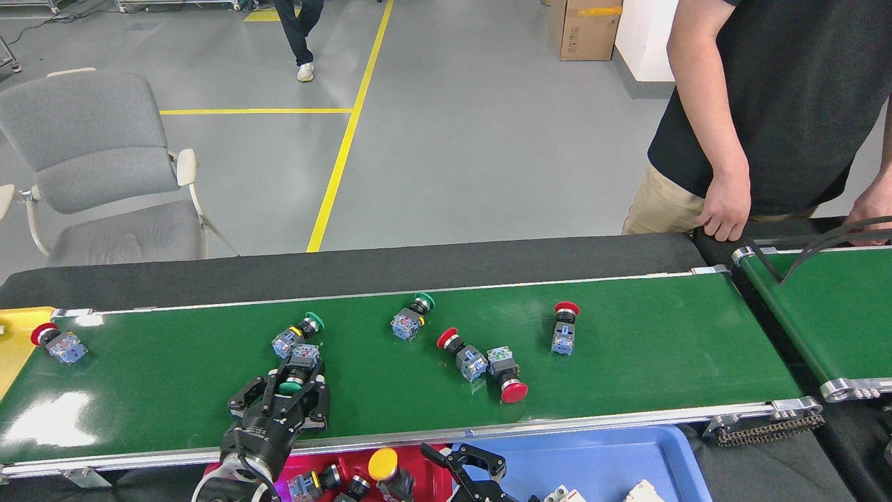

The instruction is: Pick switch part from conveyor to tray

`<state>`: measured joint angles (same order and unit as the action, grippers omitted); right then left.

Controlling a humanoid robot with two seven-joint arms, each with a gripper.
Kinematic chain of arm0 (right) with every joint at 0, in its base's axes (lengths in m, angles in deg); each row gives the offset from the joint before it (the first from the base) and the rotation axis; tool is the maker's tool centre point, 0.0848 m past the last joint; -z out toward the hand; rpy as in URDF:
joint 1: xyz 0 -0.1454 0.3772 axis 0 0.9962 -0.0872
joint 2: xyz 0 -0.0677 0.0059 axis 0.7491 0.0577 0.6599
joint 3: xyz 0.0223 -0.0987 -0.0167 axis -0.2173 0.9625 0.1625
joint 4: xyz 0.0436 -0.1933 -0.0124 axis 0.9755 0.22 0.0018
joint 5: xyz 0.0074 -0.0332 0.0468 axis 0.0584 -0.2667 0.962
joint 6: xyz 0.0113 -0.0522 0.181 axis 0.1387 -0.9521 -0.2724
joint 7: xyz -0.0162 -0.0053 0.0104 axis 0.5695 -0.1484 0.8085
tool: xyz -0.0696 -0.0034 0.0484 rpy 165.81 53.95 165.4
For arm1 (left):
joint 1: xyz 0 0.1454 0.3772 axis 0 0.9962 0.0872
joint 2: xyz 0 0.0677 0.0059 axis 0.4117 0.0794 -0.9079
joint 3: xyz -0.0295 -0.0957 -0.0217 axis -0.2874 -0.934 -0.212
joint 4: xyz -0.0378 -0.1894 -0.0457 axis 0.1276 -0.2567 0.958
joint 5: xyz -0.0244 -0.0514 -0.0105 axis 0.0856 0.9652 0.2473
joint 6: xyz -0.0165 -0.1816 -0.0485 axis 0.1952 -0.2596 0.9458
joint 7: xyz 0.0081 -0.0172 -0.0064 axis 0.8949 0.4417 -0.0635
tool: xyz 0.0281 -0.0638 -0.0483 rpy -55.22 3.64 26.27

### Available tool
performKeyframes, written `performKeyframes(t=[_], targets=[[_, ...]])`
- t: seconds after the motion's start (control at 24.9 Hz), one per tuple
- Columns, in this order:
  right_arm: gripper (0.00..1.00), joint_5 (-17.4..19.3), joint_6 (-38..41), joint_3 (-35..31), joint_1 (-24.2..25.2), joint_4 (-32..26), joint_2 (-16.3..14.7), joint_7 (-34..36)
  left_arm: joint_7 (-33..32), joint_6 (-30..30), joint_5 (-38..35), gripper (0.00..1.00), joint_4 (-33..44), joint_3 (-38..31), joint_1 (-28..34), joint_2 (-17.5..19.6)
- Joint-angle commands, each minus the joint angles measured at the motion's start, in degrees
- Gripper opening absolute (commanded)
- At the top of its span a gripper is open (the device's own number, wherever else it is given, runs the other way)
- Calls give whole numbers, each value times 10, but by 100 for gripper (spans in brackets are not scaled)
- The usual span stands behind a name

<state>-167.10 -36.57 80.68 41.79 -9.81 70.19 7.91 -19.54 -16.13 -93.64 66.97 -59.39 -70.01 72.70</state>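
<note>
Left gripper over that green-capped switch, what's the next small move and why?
Probably lift it straight up, then carry it back to the red tray. The left gripper looks closed around the green-capped switch, which still lies on the conveyor; whether the grip is firm cannot be told.

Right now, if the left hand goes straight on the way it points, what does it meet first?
The left hand points up the belt and already closes around a green-capped switch. Just beyond lies another green-capped switch; depth is uncertain.
</note>
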Motion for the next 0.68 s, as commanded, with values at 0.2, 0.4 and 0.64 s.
performKeyframes(t=[0.2, 0.4, 0.64], targets=[[99, 4, -127, -149, 50, -72, 34, 13, 7, 228, 68, 49, 218, -55, 159, 96], [99, 22, -185, -328, 119, -75, 37, 60, 7, 320, 111, 100, 230, -89, 244, 74], [99, 59, -184, -381, 136, -75, 2, 59, 7, 248, 110, 100, 230, -189, 246, 38]])
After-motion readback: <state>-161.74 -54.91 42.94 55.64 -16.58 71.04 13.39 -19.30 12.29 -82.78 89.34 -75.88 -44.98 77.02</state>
